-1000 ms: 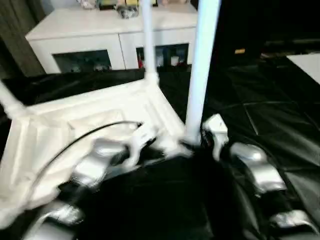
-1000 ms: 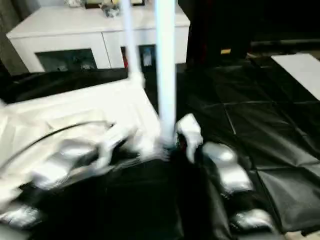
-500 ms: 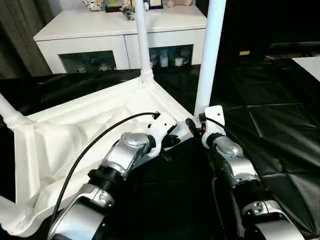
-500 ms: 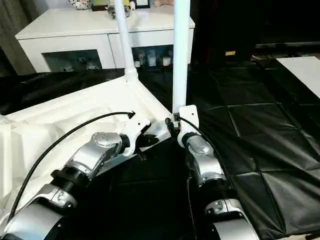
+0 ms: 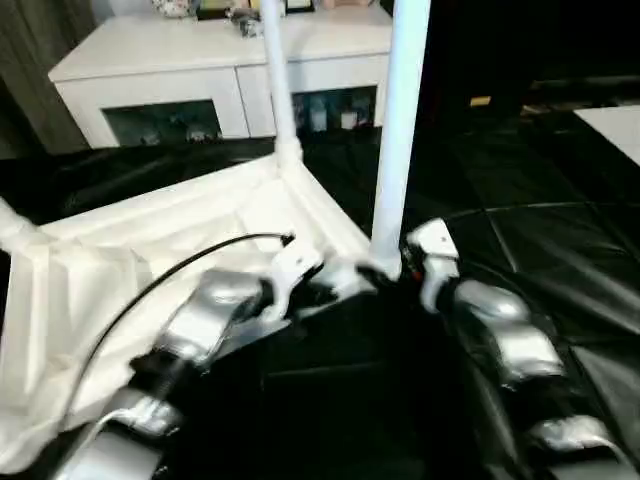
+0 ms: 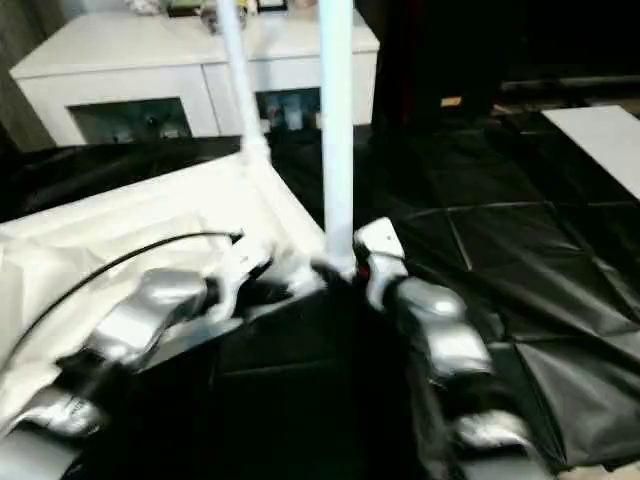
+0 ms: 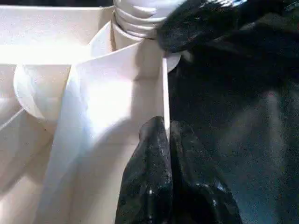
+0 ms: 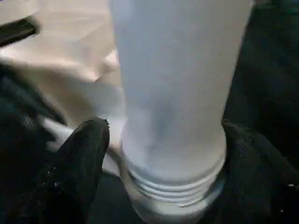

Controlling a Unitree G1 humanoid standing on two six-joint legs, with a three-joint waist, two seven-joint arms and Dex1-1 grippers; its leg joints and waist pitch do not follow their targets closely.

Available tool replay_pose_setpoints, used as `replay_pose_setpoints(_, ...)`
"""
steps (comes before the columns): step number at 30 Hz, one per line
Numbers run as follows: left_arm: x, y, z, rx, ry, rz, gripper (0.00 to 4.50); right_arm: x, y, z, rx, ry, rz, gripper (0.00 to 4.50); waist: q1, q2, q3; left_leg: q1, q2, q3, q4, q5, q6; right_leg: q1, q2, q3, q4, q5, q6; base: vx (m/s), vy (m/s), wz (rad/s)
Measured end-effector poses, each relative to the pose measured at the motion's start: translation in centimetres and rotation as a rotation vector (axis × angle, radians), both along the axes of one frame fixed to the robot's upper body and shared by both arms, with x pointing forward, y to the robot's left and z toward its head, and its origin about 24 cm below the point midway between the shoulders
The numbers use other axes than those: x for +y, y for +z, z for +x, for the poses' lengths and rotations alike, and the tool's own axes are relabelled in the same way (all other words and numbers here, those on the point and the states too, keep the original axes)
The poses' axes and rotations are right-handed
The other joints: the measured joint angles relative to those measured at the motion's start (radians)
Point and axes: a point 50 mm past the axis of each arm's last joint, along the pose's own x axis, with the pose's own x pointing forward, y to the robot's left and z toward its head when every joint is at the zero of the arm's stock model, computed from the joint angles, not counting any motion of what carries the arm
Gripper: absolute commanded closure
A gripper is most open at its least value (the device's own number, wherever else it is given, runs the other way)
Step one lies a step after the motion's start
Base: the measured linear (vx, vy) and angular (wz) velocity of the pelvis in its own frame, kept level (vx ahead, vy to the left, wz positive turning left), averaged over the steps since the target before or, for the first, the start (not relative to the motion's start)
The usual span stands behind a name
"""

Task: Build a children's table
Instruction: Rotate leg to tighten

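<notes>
**Upturned white table, both grippers at its near corner**

Lying upside down on black padded floor mats [image 5: 560, 250]: the children's table [image 5: 150, 250], all white plastic, ribbed underside facing up with raised walls dividing it into shallow cells. At far left, a leg stub [image 5: 15, 228] rising from its corner, cut by the picture's edge. Further right, a thin tapered far leg [image 5: 275, 70] upright at the far corner. Nearest the robot, a thicker-looking near leg [image 5: 400, 120] standing upright in the corner socket, its screw thread visible as rings at the base in both wrist views.

Left gripper [image 7: 168, 140] pinched tight on the thin upright rim of the tabletop, one black finger on each side of the wall, just beside the near leg's socket. A black cable [image 5: 150, 285] looping over the silver left forearm.

Right gripper [image 8: 163, 135] set around the base of the near leg, fingers [image 8: 81, 154] spread wide, one on each side of the threaded collar; whether the pads actually press the leg — hard to tell, probably just off it on one side.

Behind, against the wall: a white cabinet [image 5: 150, 60] with glass doors.
</notes>
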Motion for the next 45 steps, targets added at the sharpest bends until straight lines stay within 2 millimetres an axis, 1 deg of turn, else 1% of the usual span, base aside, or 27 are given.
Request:
replay_pose_setpoints(2, 0.8, 0.1, -1.1, 0.05, -0.078, -0.009, 4.5, -0.1, 0.3, -0.8, 0.003, 0.102, 0.008, 0.7, 0.003, 0.001, 0.001, 0.0, 0.0, 0.0, 0.0, 0.0, 0.0, 0.0, 0.0, 0.0, 0.0, 0.0, 0.0, 0.0, 0.0, 0.0)
replay_pose_setpoints(5, 1.2, 0.2, -1.9, 0.081, -0.13, -0.008, 4.5, -0.2, 0.4, -1.7, 0.03, 0.212, 0.009, 0.7, 0.016, 0.001, 0.002, -0.001, 0.0, 0.001, 0.0, 0.0, 0.0, 0.0, -0.001, -0.001, 0.0, 0.0, 0.0, 0.0, 0.0, 0.0)
replay_pose_setpoints(9, 1.2, 0.2, -2.3, 0.097, -0.158, -0.007, 4.5, -0.7, 0.7, -2.2, 0.042, 0.279, -0.009, 0.7, 0.021, 0.001, 0.002, 0.0, 0.0, 0.002, 0.001, 0.0, 0.0, 0.001, -0.001, 0.001, 0.001, 0.0, -0.001, 0.0, 0.0, 0.0)
replay_pose_setpoints(10, 1.3, 0.2, -2.4, 0.1, -0.161, -0.008, 4.5, -0.8, 0.7, -2.3, 0.046, 0.292, -0.011, 0.85, 0.02, 0.0, 0.002, 0.0, 0.0, 0.002, 0.001, 0.0, 0.0, 0.001, -0.001, 0.001, 0.001, 0.0, -0.001, 0.0, 0.0, 0.0)
replay_pose_setpoints(11, 1.3, 0.1, -2.5, 0.104, -0.164, -0.009, 4.5, -0.9, 0.7, -2.4, 0.052, 0.306, -0.015, 0.85, 0.02, 0.0, 0.002, 0.0, 0.0, 0.002, 0.001, 0.0, 0.0, 0.001, -0.001, 0.001, 0.001, 0.0, -0.001, 0.0, 0.0, 0.0)
replay_pose_setpoints(13, 1.4, 0.1, -2.6, 0.108, -0.163, -0.007, 4.5, -1.1, 0.5, -2.6, 0.07, 0.321, -0.025, 0.85, 0.02, 0.0, 0.002, 0.001, 0.0, 0.002, 0.001, 0.0, 0.0, 0.001, -0.001, 0.001, 0.001, 0.0, 0.0, 0.0, 0.0, 0.0)
replay_pose_setpoints(14, 1.4, 0.1, -2.6, 0.108, -0.164, -0.005, 4.5, -1.3, 0.4, -2.7, 0.077, 0.326, -0.032, 1.13, 0.02, 0.0, 0.002, 0.001, 0.0, 0.002, 0.001, 0.0, 0.0, 0.001, -0.001, 0.001, 0.001, 0.0, 0.0, 0.0, 0.0, 0.0)
replay_pose_setpoints(17, 1.4, 0.1, -2.6, 0.109, -0.162, -0.003, 4.5, -1.2, 0.4, -2.8, 0.082, 0.338, -0.035, 1.27, 0.019, 0.0, 0.002, 0.001, 0.0, 0.002, 0.001, 0.0, 0.0, 0.001, -0.001, 0.001, 0.002, 0.0, 0.0, 0.0, 0.0, 0.0)
replay_pose_setpoints(19, 1.5, 0.1, -2.6, 0.11, -0.161, -0.003, 4.5, -1.1, 0.4, -2.8, 0.083, 0.339, -0.036, 1.53, 0.019, 0.0, 0.002, 0.001, 0.0, 0.002, 0.001, 0.0, 0.0, 0.001, -0.001, 0.001, 0.002, 0.0, 0.0, 0.0, 0.0, 0.0)
replay_pose_setpoints(20, 1.5, 0.1, -2.6, 0.11, -0.16, -0.003, 4.5, -1.1, 0.4, -2.8, 0.082, 0.339, -0.036, 1.53, 0.019, 0.0, 0.002, 0.001, 0.0, 0.002, 0.001, 0.0, 0.0, 0.001, -0.001, 0.001, 0.002, 0.0, 0.0, 0.0, 0.0, 0.0)
replay_pose_setpoints(23, 1.5, 0.1, -2.6, 0.11, -0.159, -0.002, 4.5, -1.1, 0.4, -2.8, 0.084, 0.338, -0.034, 1.72, 0.019, 0.0, 0.002, 0.001, 0.0, 0.002, 0.001, 0.0, 0.0, 0.001, -0.001, 0.001, 0.002, 0.0, 0.0, 0.0, 0.0, 0.0)
replay_pose_setpoints(28, 1.6, 0.1, -2.6, 0.108, -0.155, 0.002, 4.5, -0.9, 0.3, -2.7, 0.086, 0.328, -0.024, 1.77, 0.019, 0.0, 0.002, 0.001, 0.0, 0.002, 0.001, 0.0, 0.0, 0.001, -0.001, 0.001, 0.002, 0.0, 0.0, 0.0, 0.0, 0.0)
replay_pose_setpoints(30, 1.6, 0.0, -2.4, 0.097, -0.13, 0.008, 4.5, -0.5, 0.0, -2.4, 0.082, 0.283, -0.012, 1.78, 0.014, -0.002, 0.002, 0.002, 0.0, 0.002, 0.001, 0.0, 0.0, 0.001, -0.001, 0.001, 0.003, 0.0, 0.0, 0.0, 0.0, 0.0)
replay_pose_setpoints(31, 1.3, -0.1, -2.1, 0.083, -0.098, 0.004, 4.5, -0.1, -0.3, -2.0, 0.075, 0.233, -0.006, 1.78, 0.011, -0.004, 0.001, 0.003, 0.0, 0.002, 0.0, 0.0, 0.0, 0.002, -0.001, 0.001, 0.003, 0.0, -0.001, 0.0, 0.0, 0.0)
replay_pose_setpoints(32, 0.9, -0.1, -1.2, 0.054, -0.031, 0.011, 4.5, 0.1, -0.5, -1.1, 0.059, 0.115, -0.004, 1.78, 0.006, -0.007, 0.001, 0.004, 0.0, 0.002, 0.001, 0.0, 0.0, 0.002, -0.001, 0.001, 0.004, 0.001, -0.002, 0.0, 0.0, 0.0)
replay_pose_setpoints(34, 0.0, -0.1, -0.1, 0.016, 0.052, 0.023, 4.5, 0.4, -0.5, 0.1, 0.041, -0.046, -0.008, 1.78, 0.0, -0.007, 0.001, 0.004, -0.001, 0.002, 0.001, 0.0, -0.001, 0.002, -0.001, 0.002, 0.002, 0.001, -0.003, 0.0, 0.0, 0.0)
replay_pose_setpoints(35, -0.7, -0.2, 0.3, 0.005, 0.09, 0.019, 4.5, 0.6, -0.6, 0.5, 0.038, -0.135, 0.001, 1.78, -0.001, -0.008, 0.002, 0.004, -0.001, 0.002, 0.001, 0.0, -0.001, 0.003, -0.001, 0.003, 0.002, 0.001, -0.002, 0.0, 0.0, 0.0)
replay_pose_setpoints(38, -1.9, -0.4, 0.9, -0.003, 0.166, 0.009, 4.5, 1.0, -0.8, 1.1, 0.03, -0.299, 0.008, 1.78, -0.001, -0.01, 0.001, 0.005, -0.002, 0.002, 0.001, 0.0, -0.001, 0.004, -0.001, 0.005, 0.001, 0.001, -0.002, 0.0, 0.0, 0.0)
replay_pose_setpoints(41, -3.9, -0.1, 1.9, -0.024, 0.24, 0.025, 4.5, 1.9, -0.8, 2.1, 0.018, -0.508, -0.001, 1.78, 0.002, -0.011, 0.001, 0.004, -0.003, 0.003, 0.001, 0.0, 0.0, 0.004, -0.001, 0.008, 0.001, 0.001, -0.002, 0.0, 0.0, 0.0)
replay_pose_setpoints(43, -4.7, 0.0, 2.2, -0.033, 0.255, 0.029, 4.5, 2.1, -0.6, 2.5, 0.011, -0.587, -0.007, 1.78, 0.002, -0.01, 0.001, 0.003, -0.004, 0.004, 0.001, 0.0, 0.0, 0.004, -0.001, 0.011, 0.001, 0.001, -0.002, 0.0, 0.0, 0.0)
replay_pose_setpoints(45, -5.0, 0.1, 2.4, -0.039, 0.259, 0.027, 4.5, 2.2, -0.5, 2.7, 0.004, -0.625, -0.018, 1.78, 0.002, -0.009, 0.0, 0.002, -0.004, 0.004, 0.001, 0.0, 0.0, 0.004, -0.001, 0.011, 0.001, 0.001, -0.002, 0.0, 0.0, 0.0)
